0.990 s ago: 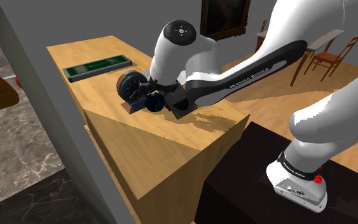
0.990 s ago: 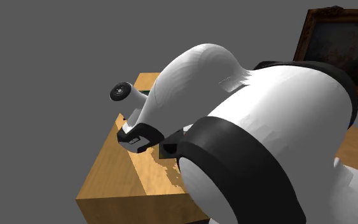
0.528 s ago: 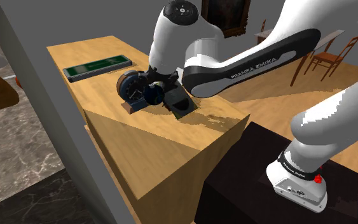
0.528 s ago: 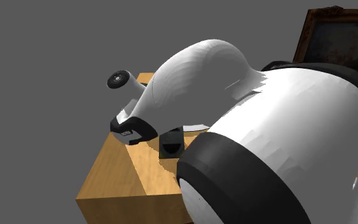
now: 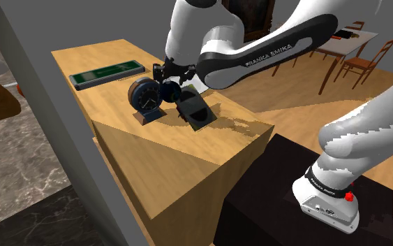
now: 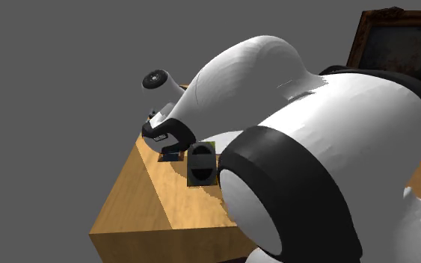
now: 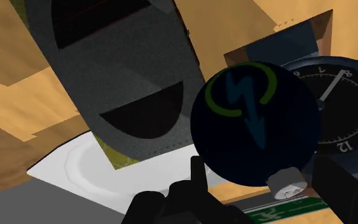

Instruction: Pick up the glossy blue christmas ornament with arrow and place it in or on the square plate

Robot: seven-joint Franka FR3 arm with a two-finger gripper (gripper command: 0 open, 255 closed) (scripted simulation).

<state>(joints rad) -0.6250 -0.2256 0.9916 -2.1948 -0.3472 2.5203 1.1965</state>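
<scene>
The ornament is a glossy dark blue ball with a blue arrow inside a green ring and a small silver cap. My gripper is shut on it, with a black finger on each side. In the shoulder view the gripper holds the ornament just above the wooden counter, beside a round dark blue clock. A white square plate with a round well lies below the gripper, partly covered by a dark grey block.
A dark grey block lies on the wooden counter close to the gripper. A flat green slab sits at the counter's far end. A grey wall borders the counter on the shoulder view's left. My stand is at its lower right.
The arm has risen and swung toward the counter's far side. It has lifted the ornament from beside the clock's base to above the counter.
</scene>
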